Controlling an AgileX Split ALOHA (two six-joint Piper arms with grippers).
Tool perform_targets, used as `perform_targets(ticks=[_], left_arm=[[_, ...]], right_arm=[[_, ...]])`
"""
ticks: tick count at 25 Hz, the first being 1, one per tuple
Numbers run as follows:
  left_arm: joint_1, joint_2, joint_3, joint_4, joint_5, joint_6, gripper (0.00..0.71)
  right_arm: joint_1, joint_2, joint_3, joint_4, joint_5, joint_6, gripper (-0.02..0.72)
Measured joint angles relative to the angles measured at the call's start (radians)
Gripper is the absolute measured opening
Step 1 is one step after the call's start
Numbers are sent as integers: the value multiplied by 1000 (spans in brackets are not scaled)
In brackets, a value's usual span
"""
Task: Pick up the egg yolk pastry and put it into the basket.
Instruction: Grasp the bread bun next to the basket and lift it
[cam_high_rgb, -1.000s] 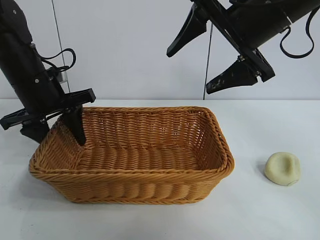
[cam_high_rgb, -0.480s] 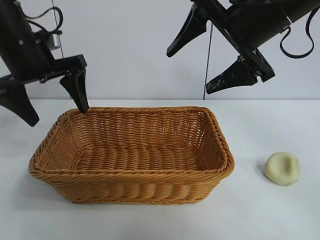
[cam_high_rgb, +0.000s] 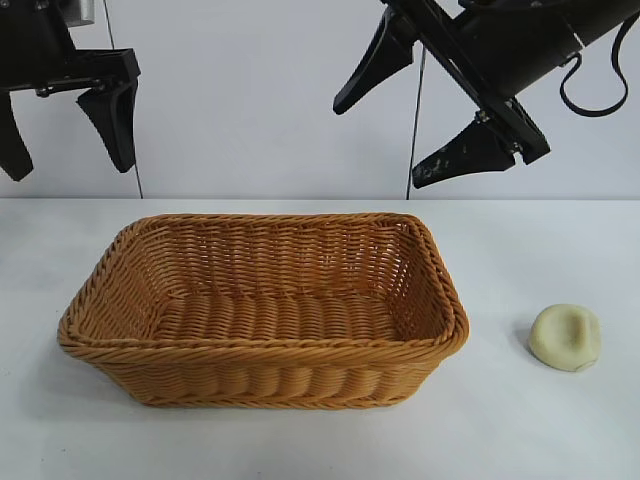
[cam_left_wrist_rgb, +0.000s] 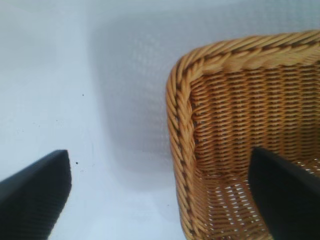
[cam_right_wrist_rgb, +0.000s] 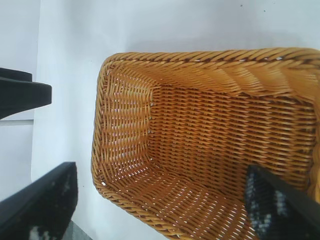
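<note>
With both grippers' jaws spread and empty, the small pale-cream domed egg yolk pastry (cam_high_rgb: 566, 337) is lying at lower right, outside the golden-brown woven wicker basket (cam_high_rgb: 262, 345); the right gripper (cam_high_rgb: 420, 128) is well clear of it.

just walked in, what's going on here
Nothing is held yet. The pastry lies on the table to the right of the basket, apart from it, and the basket has nothing in it. The left gripper hangs open above the basket's left end. The right gripper hangs open high above its right end.
</note>
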Motion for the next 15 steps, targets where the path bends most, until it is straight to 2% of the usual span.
perform_targets(ticks=[4,9,15], left_arm=[[48,0,0,68,0,4,692],[100,-4,0,87,0,5,692],[105,-59,7,91,0,5,692]], right_arm=[[0,0,0,0,0,0,644],[0,0,0,0,0,0,644],[0,0,0,0,0,0,644]])
